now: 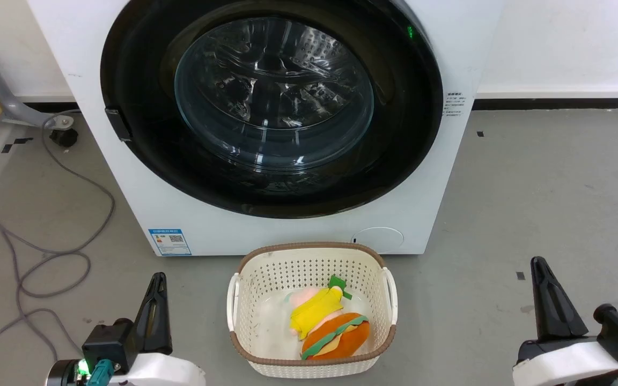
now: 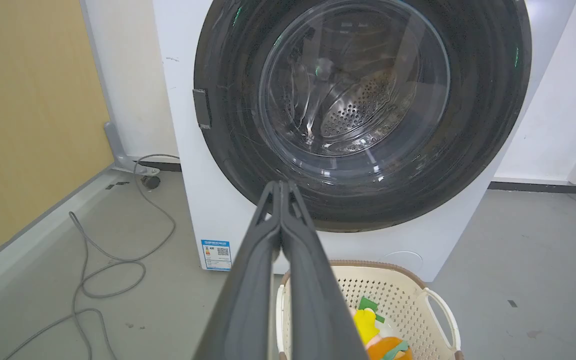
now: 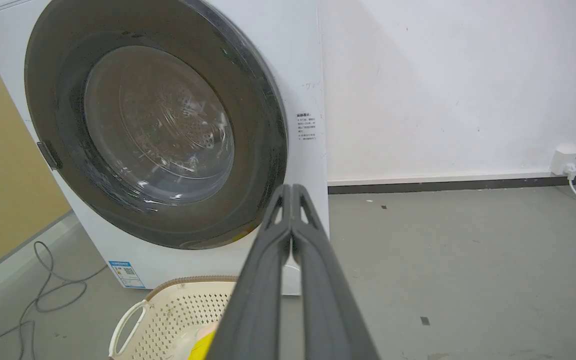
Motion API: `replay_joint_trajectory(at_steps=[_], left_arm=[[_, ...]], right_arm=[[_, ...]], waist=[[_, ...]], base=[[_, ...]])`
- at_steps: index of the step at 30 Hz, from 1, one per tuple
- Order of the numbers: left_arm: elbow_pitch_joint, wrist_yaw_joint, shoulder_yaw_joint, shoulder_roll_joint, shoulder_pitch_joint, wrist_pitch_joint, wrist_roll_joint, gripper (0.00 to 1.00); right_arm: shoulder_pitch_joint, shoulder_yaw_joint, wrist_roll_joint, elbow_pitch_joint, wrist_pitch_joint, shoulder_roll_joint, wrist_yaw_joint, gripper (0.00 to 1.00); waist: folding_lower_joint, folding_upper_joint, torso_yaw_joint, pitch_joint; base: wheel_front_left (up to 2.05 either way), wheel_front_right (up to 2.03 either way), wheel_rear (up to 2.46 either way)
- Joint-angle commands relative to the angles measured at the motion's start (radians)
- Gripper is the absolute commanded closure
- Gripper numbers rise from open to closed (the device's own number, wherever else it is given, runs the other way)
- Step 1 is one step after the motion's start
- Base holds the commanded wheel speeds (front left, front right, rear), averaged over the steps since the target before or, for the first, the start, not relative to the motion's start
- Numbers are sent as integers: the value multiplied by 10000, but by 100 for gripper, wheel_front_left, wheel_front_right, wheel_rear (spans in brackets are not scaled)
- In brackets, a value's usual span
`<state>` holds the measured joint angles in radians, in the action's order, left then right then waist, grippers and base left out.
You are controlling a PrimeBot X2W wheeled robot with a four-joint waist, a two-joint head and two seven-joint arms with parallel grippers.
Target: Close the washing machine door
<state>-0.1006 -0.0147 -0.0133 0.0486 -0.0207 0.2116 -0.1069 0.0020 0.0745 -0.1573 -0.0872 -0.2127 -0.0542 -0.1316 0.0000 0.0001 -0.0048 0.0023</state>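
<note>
- In the head view, we saw the washing machine door (image 1: 271, 107) lying shut, flat against the front of the washing machine (image 1: 126, 214). A cream basket (image 1: 309, 247) stood on the grey floor just on the near side of the machine. It held a yellow soft toy (image 1: 317, 311) and a burger-shaped toy (image 1: 341, 335). Our left gripper (image 1: 156, 292) rose at the near left and our right gripper (image 1: 542, 273) at the near right. Both were well apart from the door. A grey cable (image 1: 57, 252) looped over the floor on the left.
- In the left wrist view, our left gripper's two fingers were clenched together with nothing between them. They pointed toward the lower rim of the closed door. Through its glass we made out the perforated drum (image 2: 353, 112). A blue label (image 2: 216, 254) sat low on the machine's front.
- In the right wrist view, our right gripper's fingers were likewise pressed tight and empty, short of the machine's right edge. The door sat flush in the white front, and the basket lay near and to the left.
</note>
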Motion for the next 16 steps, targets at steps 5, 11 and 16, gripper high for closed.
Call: replay_joint_trajectory(at_steps=[5,11,16], left_arm=[[90,33,6,5,45,-130,109,100],[147,40,14,6,55,-252,168,100],[194,46,20,6,63,-354,218,100]], right_arm=[[-4,-58,119,104,131,9,2,100],[-5,-100,208,151,254,11,3,100],[-6,-135,283,190,356,12,3,100]], waist=[[0,-1,3,-1],[0,-1,5,-2],[0,-1,8,-3]], base=[[0,0,0],[0,0,0],[0,0,0]])
